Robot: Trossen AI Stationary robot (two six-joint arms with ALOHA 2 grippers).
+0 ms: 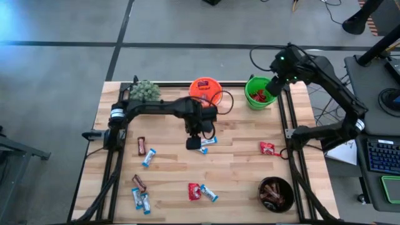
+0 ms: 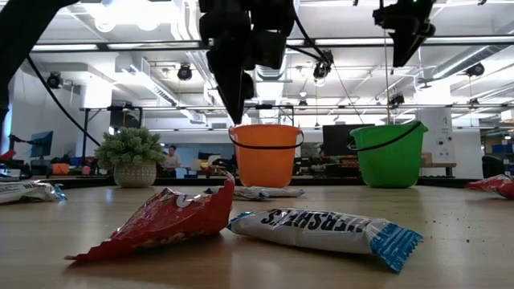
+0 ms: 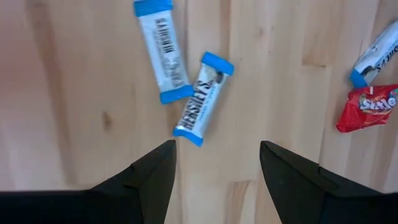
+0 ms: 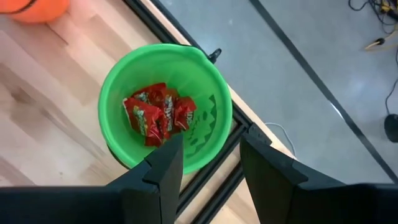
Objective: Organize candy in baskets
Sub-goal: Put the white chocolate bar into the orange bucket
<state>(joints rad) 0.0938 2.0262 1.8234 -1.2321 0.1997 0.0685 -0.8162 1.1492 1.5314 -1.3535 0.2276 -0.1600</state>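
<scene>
On the wooden surface [image 1: 237, 169], the left hand [image 3: 214, 165] hangs half open and empty just above two blue-and-white candies [image 3: 200, 107]; the right hand [image 4: 208, 163], parted and empty, hovers over the green pail [image 4: 214, 118] of red candies [image 4: 158, 113].

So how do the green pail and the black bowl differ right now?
The bright green plastic pail holds red-wrapped candies and stands at the table's far edge; the low black round bowl holds dark brown-wrapped ones at the near right corner. The right tool hangs over the pail, not the bowl. Both are round.

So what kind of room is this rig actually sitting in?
Most likely a robotics lab or open workshop: exposed ceiling ducts and lights run overhead, a wooden table stands on bare concrete floor, and a keyboard workstation sits beside it.
</scene>
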